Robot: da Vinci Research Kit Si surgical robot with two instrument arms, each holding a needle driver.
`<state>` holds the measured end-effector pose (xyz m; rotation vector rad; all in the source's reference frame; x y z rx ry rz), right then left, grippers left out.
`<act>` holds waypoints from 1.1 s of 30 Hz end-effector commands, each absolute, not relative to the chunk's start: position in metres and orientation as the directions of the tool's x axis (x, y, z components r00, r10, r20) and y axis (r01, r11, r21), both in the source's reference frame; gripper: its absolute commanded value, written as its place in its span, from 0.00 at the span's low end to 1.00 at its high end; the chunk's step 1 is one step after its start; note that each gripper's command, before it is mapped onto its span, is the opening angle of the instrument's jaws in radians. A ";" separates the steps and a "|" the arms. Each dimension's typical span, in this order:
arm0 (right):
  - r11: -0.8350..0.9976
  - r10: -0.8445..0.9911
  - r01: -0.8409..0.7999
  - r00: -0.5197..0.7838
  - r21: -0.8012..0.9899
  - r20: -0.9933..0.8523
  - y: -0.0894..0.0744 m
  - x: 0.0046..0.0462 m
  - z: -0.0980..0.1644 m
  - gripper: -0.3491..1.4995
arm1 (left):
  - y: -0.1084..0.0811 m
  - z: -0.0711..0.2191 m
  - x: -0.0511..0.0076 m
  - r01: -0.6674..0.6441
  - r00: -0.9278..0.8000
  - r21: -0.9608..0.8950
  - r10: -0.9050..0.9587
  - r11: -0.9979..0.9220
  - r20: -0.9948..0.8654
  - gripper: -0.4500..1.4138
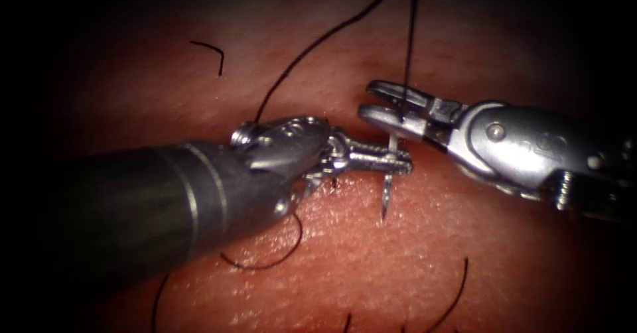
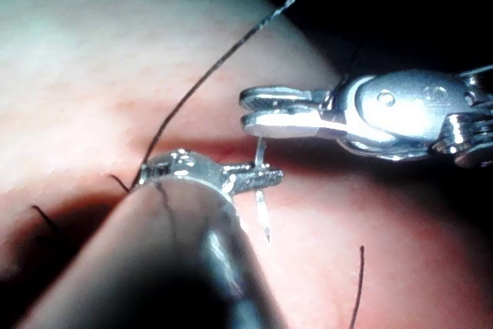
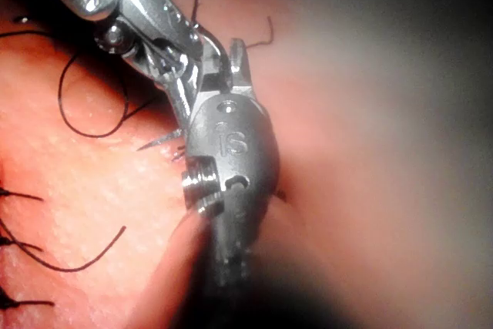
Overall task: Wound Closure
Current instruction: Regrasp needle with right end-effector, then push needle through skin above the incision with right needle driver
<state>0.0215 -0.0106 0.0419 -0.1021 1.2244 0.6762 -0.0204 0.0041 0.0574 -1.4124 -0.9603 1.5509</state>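
Note:
My left tool (image 1: 388,162) comes in from the lower left, jaws shut on the curved needle (image 1: 386,197) at about mid-curve. The needle stands nearly upright. Its sharp tip points down just over the tissue (image 1: 464,240), outside it. The blunt end sits right under the lower jaw of my right tool (image 1: 366,103), whose jaws stand a little apart and grip nothing. The thread (image 1: 410,48) drops from above across these jaws. The left wrist view shows the needle (image 2: 263,217) in the left jaws (image 2: 262,179) below the right tool (image 2: 245,111). The right wrist view shows the needle tip (image 3: 154,144) bare.
A long strand of thread (image 1: 312,48) curves from the top down behind the left tool. A loop (image 1: 265,263) lies under its shaft. A short cut piece (image 1: 213,51) rests at the upper left, and more thread ends (image 1: 458,293) poke up along the bottom.

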 end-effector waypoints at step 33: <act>0.959 0.084 -0.281 0.156 0.037 -0.984 -0.004 0.0181 0.050 0.00 | 0.000 0.059 -0.0199 -0.166 -0.112 -0.694 0.712 -0.701 -0.693 0.20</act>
